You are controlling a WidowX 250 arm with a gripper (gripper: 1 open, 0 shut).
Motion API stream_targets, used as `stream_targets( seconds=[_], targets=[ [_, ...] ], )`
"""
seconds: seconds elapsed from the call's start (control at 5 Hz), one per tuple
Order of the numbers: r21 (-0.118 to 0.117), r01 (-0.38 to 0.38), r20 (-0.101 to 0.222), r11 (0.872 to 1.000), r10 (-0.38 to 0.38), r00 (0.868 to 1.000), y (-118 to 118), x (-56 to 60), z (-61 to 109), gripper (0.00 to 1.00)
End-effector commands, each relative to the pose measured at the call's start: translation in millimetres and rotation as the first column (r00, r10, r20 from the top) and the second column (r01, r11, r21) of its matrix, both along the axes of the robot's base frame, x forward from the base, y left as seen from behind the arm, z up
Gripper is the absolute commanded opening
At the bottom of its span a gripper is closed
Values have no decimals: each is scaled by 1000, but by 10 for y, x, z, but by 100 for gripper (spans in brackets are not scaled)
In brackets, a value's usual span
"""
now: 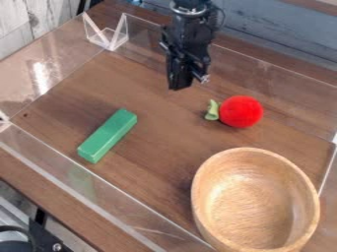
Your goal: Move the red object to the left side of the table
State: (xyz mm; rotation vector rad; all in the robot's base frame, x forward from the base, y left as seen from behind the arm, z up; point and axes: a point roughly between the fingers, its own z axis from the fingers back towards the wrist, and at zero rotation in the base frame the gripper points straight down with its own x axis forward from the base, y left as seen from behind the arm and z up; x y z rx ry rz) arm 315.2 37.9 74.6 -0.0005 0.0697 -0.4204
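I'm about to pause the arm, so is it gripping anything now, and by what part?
Nothing is held: the gripper is up behind the red object, which sits apart on the table.

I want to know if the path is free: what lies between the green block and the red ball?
The camera view shows bare tabletop and a small green stem between the green block and the red ball.

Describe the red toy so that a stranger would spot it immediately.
Find the large wooden bowl on the brown table. Just beyond its far edge lies a small, round, bright-red toy with a green stem; the green block is long and rectangular.
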Motion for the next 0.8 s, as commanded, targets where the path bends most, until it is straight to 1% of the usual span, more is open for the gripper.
stream_targets(
  seconds=[0.0, 0.2, 0.4, 0.6],
  targets=[
    [-2, 49, 66, 999, -49, 997, -26, 150, 176, 0],
    [-16, 95, 75, 995, -94, 993, -58, 195, 188, 0],
    [-30, 118, 84, 993, -115, 990, -112, 194, 302, 0],
    [-44, 154, 85, 987, -150, 985, -163, 204, 351, 100]
  ],
)
